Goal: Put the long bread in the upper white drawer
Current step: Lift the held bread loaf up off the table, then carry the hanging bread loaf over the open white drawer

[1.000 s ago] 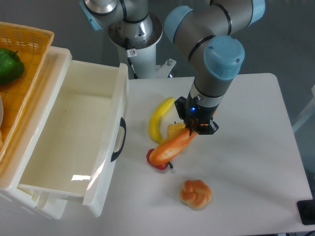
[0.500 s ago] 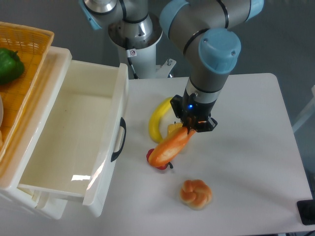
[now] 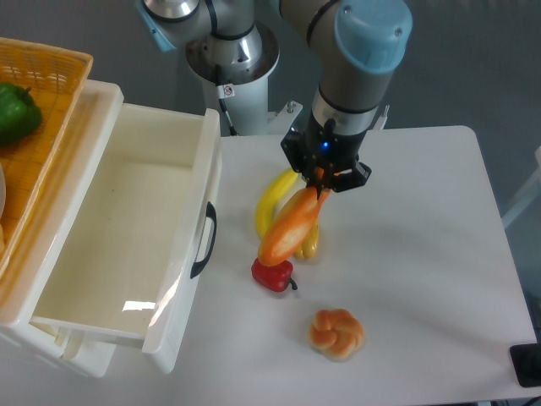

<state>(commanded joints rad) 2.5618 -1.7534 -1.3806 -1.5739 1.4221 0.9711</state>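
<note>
The long bread (image 3: 288, 228), an orange-golden loaf, hangs tilted above the table with its upper end in my gripper (image 3: 320, 189), which is shut on it. Its lower end points down-left over the red pepper. The upper white drawer (image 3: 127, 245) stands pulled open at the left, its dark curved handle (image 3: 204, 240) facing the bread, and nothing shows inside it. The bread is to the right of the drawer, apart from it.
A yellow banana (image 3: 272, 203) and a yellow-orange item (image 3: 309, 241) lie behind the bread. A red pepper (image 3: 272, 274) sits below it, and a round knotted bun (image 3: 336, 332) is nearer the front. An orange wicker basket (image 3: 46, 76) with a green pepper (image 3: 17, 114) is at far left.
My gripper has risen and shifted slightly left with the long bread. The loaf now hangs steeper and clear of the table, uncovering the red pepper.
</note>
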